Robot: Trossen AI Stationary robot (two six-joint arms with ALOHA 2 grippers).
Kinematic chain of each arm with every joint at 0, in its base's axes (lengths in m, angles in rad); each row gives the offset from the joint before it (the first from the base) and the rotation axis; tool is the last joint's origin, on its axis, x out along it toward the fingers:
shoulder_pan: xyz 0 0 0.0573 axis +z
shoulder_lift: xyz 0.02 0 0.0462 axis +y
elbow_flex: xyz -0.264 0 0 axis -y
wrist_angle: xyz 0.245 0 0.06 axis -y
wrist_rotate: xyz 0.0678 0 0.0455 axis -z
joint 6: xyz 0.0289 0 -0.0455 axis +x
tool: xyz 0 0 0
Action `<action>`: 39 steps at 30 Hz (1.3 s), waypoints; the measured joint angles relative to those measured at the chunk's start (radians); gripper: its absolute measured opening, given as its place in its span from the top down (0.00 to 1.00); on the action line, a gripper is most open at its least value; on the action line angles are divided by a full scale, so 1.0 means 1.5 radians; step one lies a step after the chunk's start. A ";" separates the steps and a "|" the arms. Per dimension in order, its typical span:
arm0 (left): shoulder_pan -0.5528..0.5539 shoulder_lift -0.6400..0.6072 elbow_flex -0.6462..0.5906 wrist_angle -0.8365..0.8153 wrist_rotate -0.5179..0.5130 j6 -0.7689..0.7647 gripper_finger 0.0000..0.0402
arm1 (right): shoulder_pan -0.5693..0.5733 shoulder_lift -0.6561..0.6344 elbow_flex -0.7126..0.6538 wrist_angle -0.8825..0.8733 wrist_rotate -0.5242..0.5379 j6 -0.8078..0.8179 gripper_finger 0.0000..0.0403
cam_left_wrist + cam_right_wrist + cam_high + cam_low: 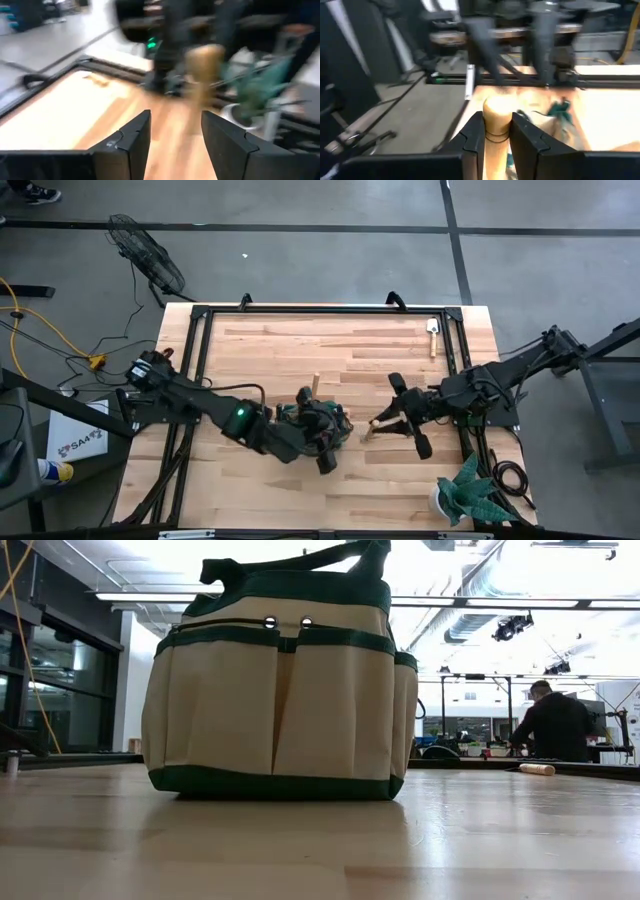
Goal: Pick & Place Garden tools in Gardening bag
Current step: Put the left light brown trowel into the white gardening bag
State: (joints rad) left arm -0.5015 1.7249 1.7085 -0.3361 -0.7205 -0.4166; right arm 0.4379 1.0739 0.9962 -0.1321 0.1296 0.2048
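Right gripper (496, 131) clenched on wooden tool handle (497, 116), just right of the bag (312, 420) at table centre. Judgement: lift clear of the rim, then lower handle-up inside. Left gripper (176, 131) released, empty, over the bag. Another trowel (432, 330) lies at the far edge.

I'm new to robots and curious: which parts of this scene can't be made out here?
- Contents of the beige, green-trimmed fabric bag: low view shows only its side; in the high view, the left gripper covers it.
- Metal end of the wooden-handled tool in the right gripper: below the picture's edge, blurred.
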 joint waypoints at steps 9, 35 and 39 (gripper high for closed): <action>-0.014 -0.042 0.002 -0.015 -0.053 0.047 0.58 | 0.073 0.032 0.000 0.023 -0.108 -0.099 0.86; -0.019 -0.134 -0.180 0.165 0.131 -0.015 0.58 | -0.005 0.218 0.000 0.192 -0.180 -0.348 0.86; -0.019 -0.183 -0.303 0.339 0.150 -0.004 0.58 | -0.025 0.218 0.000 0.201 -0.205 -0.354 0.86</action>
State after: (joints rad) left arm -0.5304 1.4506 1.2535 0.1732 -0.4949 -0.4224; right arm 0.4002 1.4006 0.9966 0.1697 -0.1778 -0.3260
